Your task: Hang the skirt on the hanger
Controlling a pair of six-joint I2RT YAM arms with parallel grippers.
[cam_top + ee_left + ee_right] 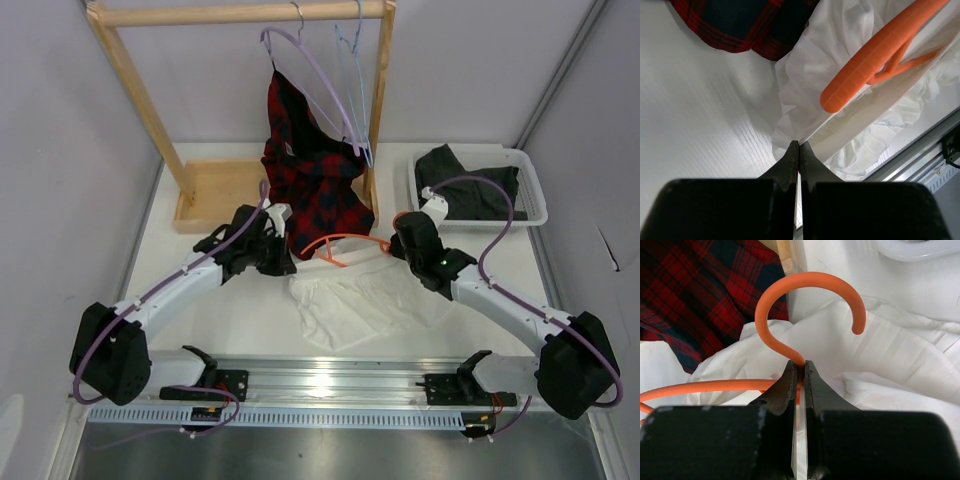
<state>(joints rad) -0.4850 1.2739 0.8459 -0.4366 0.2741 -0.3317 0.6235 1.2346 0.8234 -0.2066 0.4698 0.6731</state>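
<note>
Your right gripper [799,371] pinches the hanger [810,279] at its neck. The hook curls up ahead of the fingertips, opening to the right, and the bar runs off left. The skirt [900,355] lies beneath. Your left gripper [799,149], jaws pressed together, nips the skirt's edge. Both arms reach forward and inward.

White table [250,325], pale grey walls [60,120], wooden clothes rack [200,14] at the back
</note>
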